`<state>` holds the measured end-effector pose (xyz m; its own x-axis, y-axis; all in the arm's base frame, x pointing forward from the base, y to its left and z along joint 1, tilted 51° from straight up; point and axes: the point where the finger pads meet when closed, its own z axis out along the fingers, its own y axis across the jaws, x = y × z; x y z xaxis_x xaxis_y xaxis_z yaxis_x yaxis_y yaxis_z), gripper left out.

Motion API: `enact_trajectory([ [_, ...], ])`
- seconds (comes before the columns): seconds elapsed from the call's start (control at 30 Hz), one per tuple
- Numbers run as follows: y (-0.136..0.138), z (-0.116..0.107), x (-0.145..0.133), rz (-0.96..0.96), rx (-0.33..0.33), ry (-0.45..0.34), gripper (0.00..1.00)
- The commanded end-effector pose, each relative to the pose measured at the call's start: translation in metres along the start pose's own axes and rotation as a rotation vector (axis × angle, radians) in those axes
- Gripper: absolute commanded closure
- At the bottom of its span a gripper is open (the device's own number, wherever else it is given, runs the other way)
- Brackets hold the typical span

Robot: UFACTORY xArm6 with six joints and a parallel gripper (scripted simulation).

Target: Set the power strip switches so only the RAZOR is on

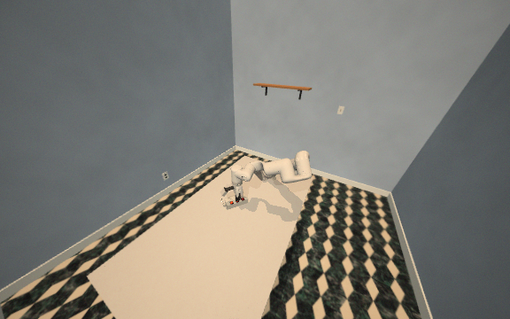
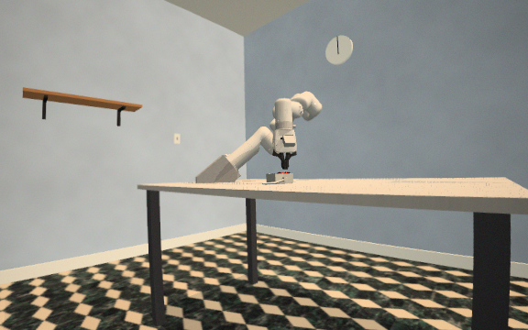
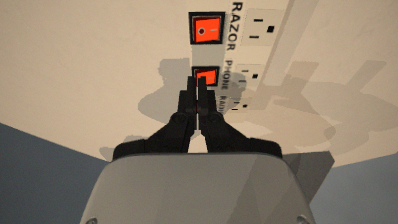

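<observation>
The claw [image 3: 198,85], pinched tight on nothing, hung over the PHONE switch [image 3: 206,76] of the strip [image 3: 250,55], which lay flat near the table's [image 2: 383,190] far corner, its long axis running away past the RAZOR switch [image 3: 207,29].

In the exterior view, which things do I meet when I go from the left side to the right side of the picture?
Wooden wall shelf → wall plate → arm's base → power strip with the closed fingers just above it → wall clock → the table's right front leg.
</observation>
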<state>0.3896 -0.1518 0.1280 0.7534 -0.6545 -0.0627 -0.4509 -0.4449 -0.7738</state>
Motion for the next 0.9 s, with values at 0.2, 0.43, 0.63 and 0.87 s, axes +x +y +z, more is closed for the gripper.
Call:
enact_trajectory([
  [0.2, -0.0003, 0.0051, 0.0011, -0.001, 0.0, 0.003, 1.0],
  [0.43, -0.0003, 0.0066, 0.0011, -0.001, 0.0, 0.003, 1.0],
  [0.63, -0.0003, 0.0067, 0.0011, -0.001, 0.0, 0.003, 1.0],
  [0.87, -0.0003, 0.0067, 0.0011, -0.001, 0.0, 0.003, 1.0],
])
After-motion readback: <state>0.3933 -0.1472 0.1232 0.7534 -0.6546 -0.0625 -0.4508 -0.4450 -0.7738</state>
